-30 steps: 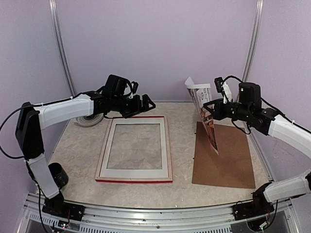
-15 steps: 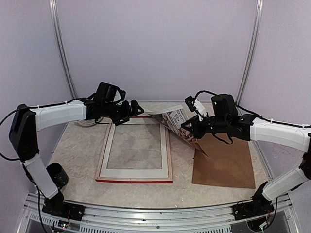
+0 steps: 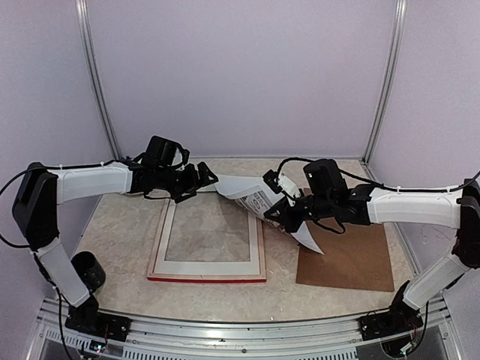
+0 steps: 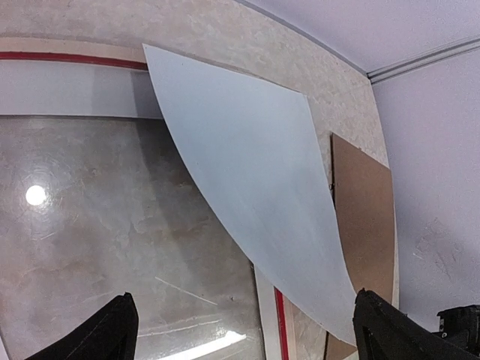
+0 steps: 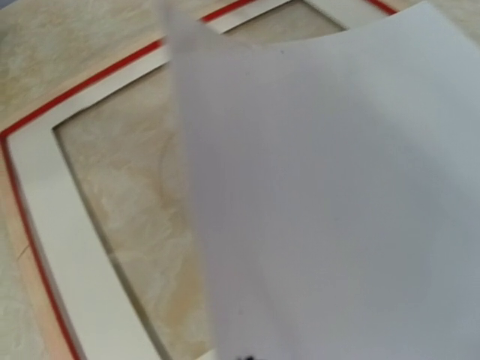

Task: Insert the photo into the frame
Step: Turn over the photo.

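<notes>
The right gripper [image 3: 281, 212], fingers hidden by the sheet in its wrist view, is clamped on the photo [image 3: 240, 186], curled white back up, print barely showing, over the frame's [image 3: 161, 240] far right corner; the left gripper [image 3: 201, 182] gapes wide beside it.

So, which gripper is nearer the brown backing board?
Right. The right gripper, holding the photo, hovers by the far-left corner of the brown backing board; the left gripper hangs above the frame, farther off.
</notes>
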Robot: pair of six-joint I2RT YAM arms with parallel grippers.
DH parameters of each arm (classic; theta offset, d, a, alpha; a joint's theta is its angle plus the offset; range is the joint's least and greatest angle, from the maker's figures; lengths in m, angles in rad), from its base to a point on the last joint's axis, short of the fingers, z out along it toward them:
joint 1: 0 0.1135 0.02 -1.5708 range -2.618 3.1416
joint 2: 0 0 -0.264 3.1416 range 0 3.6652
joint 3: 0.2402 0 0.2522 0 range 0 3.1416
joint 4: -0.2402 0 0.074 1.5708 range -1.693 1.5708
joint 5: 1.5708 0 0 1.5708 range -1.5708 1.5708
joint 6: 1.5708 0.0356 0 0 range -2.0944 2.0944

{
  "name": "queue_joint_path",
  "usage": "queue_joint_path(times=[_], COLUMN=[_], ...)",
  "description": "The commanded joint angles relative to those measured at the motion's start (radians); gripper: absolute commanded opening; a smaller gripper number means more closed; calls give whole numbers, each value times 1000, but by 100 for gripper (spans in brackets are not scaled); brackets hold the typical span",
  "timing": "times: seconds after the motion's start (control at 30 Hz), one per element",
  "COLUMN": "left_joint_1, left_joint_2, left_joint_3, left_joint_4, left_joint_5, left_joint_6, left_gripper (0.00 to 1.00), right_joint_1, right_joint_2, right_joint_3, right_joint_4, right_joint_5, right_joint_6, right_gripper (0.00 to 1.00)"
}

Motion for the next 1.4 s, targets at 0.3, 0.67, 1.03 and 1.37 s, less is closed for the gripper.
queue_joint_path(times=[0.3,0.67,1.03,1.37], left_joint_1=[10,12,16,-12], left_joint_2=[13,29,18,43], left_joint_3=[-91,-101,-91,-107], left_joint_4=[118,129,129,185], left_joint_5=[53,44,29,54], left_joint_6=[-44,-38,-33,-60], left_gripper=[99,99,99,99], right_joint_1=[76,95,-63,-363], right_joint_2=[108,107,11,83], right_joint_3=[48,77,57,32], right_joint_4=[-21,-70,-22,-63], right_joint_5=[-74,-204,-137,-169], right_joint_6=[-59,-85,91,355], right_gripper=[15,71,80,93])
